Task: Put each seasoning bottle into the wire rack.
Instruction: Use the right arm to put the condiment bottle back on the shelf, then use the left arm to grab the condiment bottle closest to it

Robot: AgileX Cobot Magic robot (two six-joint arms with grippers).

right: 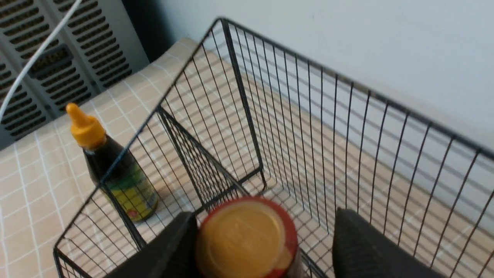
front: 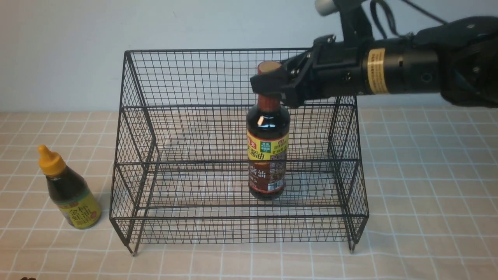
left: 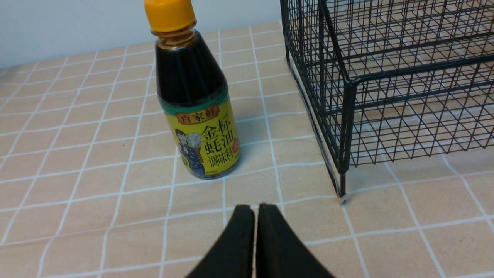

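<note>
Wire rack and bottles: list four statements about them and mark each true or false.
1. The tall bottle stands upright inside the wire rack. True.
2. The squat bottle is in the rack too. False: it stands on the table, outside the rack's left side.
3. The left gripper is shut. True.
4. The right gripper is clamped on the tall bottle's cap. False: its jaws stand open around the cap.

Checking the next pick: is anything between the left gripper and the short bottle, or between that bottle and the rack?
Nothing visible between the left gripper and the short bottle. The mesh side wall of the wire rack stands between bottle and tiers; likely lift over.
</note>
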